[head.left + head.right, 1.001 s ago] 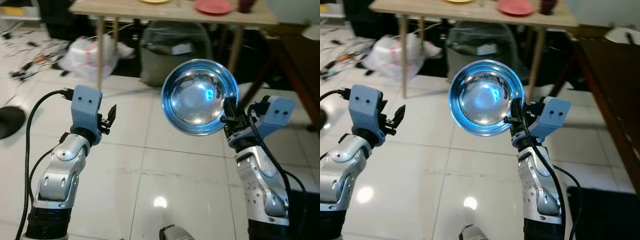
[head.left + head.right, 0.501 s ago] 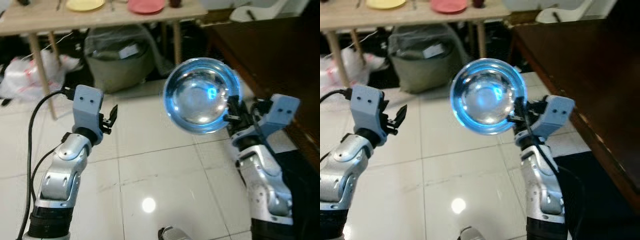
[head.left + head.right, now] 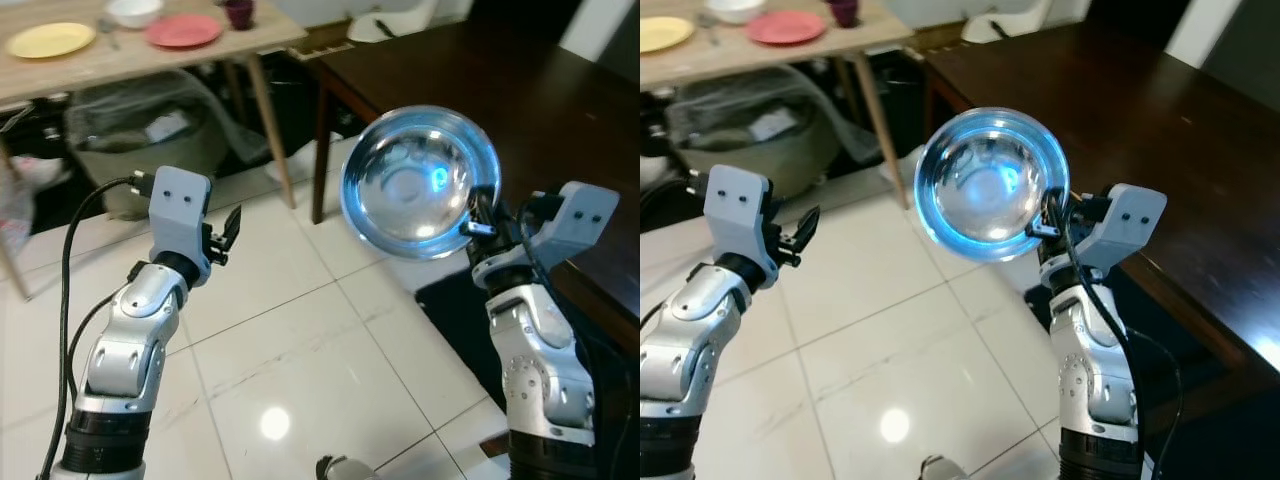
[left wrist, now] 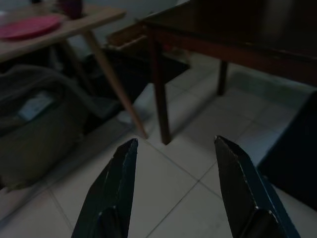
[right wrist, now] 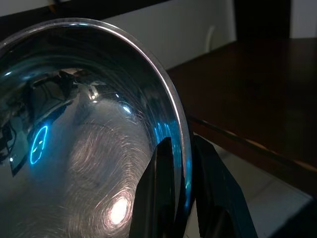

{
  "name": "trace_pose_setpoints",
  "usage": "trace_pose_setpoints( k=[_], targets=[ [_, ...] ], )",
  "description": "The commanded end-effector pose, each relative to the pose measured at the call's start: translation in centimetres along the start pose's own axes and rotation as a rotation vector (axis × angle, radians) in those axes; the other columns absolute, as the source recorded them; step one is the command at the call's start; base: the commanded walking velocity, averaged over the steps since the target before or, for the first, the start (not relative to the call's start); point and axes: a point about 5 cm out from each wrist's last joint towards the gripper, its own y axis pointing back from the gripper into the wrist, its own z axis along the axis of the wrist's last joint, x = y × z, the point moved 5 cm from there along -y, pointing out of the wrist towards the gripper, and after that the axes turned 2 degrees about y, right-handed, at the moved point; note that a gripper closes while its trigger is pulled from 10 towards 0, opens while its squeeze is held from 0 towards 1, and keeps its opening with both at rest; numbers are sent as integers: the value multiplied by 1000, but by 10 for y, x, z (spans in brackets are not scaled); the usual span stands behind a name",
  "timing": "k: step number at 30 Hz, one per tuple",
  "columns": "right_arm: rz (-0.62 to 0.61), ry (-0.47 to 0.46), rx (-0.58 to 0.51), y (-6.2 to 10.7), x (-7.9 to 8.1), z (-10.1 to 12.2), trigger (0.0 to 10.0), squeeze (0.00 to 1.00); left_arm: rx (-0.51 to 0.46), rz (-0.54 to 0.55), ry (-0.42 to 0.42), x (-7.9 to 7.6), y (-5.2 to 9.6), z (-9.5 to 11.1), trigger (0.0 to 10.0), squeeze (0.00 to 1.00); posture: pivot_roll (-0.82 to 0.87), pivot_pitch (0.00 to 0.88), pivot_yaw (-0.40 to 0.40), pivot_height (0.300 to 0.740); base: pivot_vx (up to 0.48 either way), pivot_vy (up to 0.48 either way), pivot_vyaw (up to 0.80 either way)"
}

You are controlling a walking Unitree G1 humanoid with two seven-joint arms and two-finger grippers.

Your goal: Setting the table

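1. Right of centre, the right tool (image 3: 478,215) pinches the steel bowl (image 3: 420,180) by its rim, bowl tilted on edge.
2. Dark desk (image 3: 520,90) fills the upper right, nearest that arm.
3. Left tool (image 4: 173,188) hangs spread, holding nothing.

Right pincer (image 3: 478,222) pinching rim of upheld steel bowl (image 3: 418,182).

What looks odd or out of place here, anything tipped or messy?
The steel bowl is pinched by its rim in the right gripper, tipped on edge with its hollow facing the camera rather than level. It looks empty, so nothing spills. The left gripper is open, holding nothing.
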Motion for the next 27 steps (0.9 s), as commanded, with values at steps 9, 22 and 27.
trace_pose_setpoints(
  k=[9, 22, 27],
  targets=[
    [-7, -2, -12, 1, -2, 3, 10000, 0, 14, -14, -16, -1, 0, -3, 10000, 0, -93, 41, 67, 740, 0, 0, -800],
    [-17, 3, -18, 1, -6, 5, 10000, 0, 19, -47, -3, -7, 0, -5, 10000, 0, -99, 42, 69, 740, 0, 0, -800],
    [-21, 4, -20, 0, -7, 6, 10000, 0, 15, -40, 0, -5, -2, -5, 10000, 0, -103, 44, 70, 740, 0, 0, -800]
  ],
)
